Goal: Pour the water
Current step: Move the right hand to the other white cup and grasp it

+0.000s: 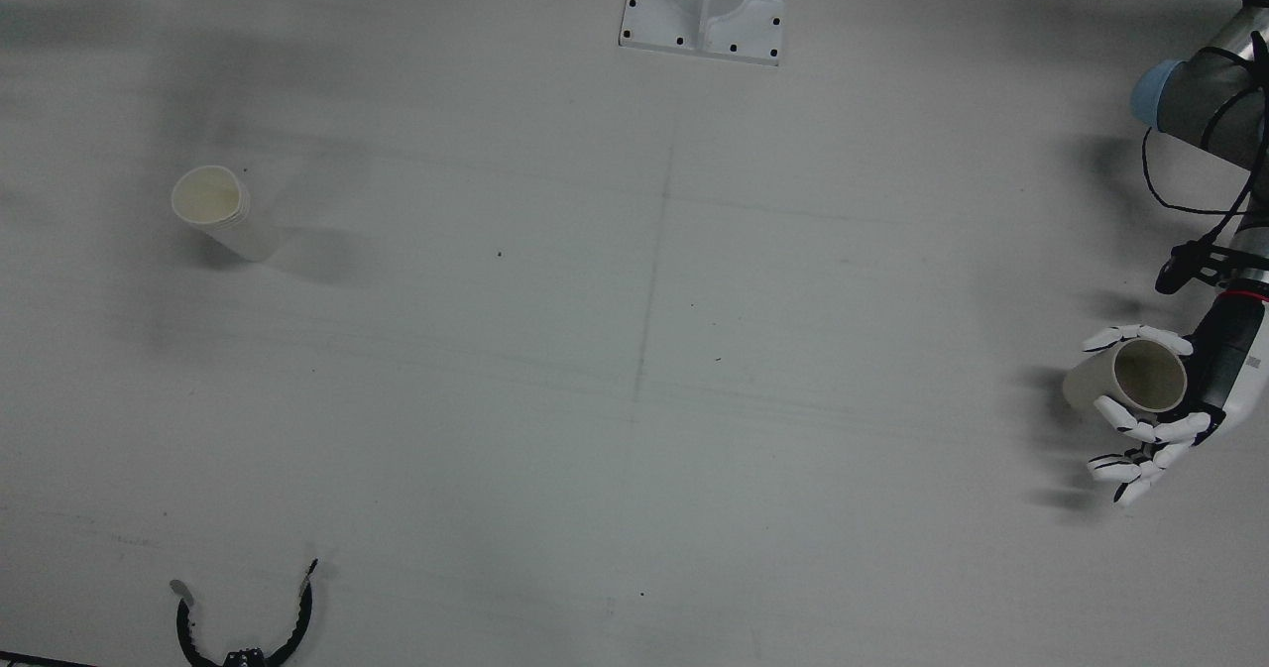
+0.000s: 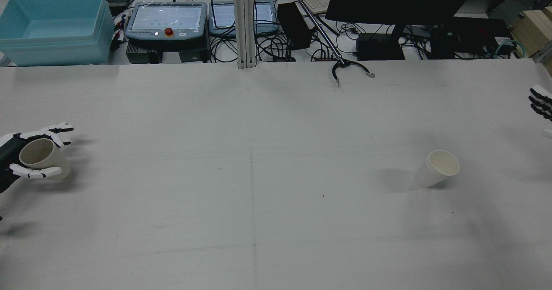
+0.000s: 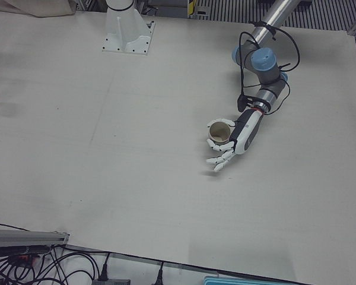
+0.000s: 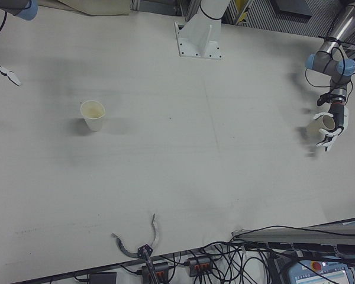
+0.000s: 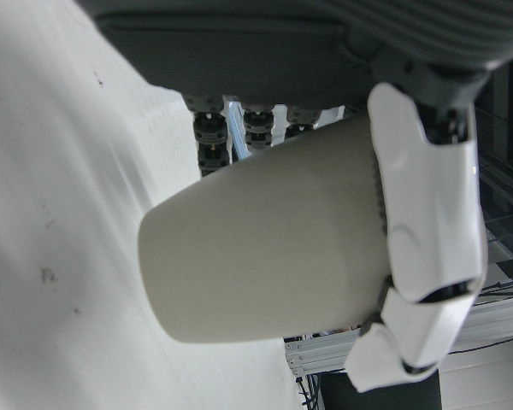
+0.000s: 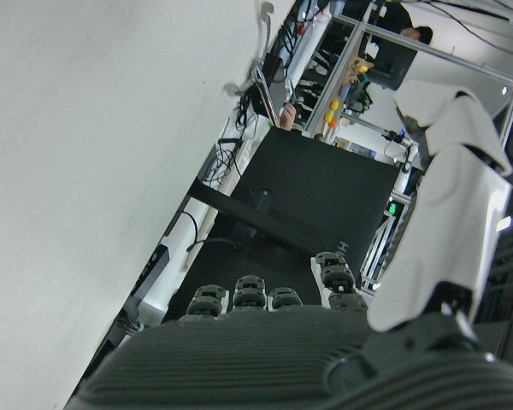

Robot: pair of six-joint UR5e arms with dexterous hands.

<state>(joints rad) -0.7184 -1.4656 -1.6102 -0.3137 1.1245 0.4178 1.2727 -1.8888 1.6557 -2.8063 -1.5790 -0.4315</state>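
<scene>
My left hand (image 1: 1155, 419) is shut on a white paper cup (image 1: 1130, 378) at the table's left side, the cup leaning a little with its mouth up. It also shows in the rear view (image 2: 41, 157), the left-front view (image 3: 219, 135) and the left hand view (image 5: 265, 248), where white fingers (image 5: 427, 213) wrap its side. I cannot tell whether it touches the table. A second white paper cup (image 1: 220, 209), seemingly a nested stack, stands alone on the right half (image 2: 436, 168). My right hand (image 2: 541, 102) is open and empty at the table's right edge, far from it.
A black claw tool (image 1: 243, 627) lies at the table's far edge from the robot. The white pedestal base (image 1: 702, 13) stands at the robot's side. A blue bin (image 2: 51, 27) and teach pendants (image 2: 166, 20) sit beyond the table.
</scene>
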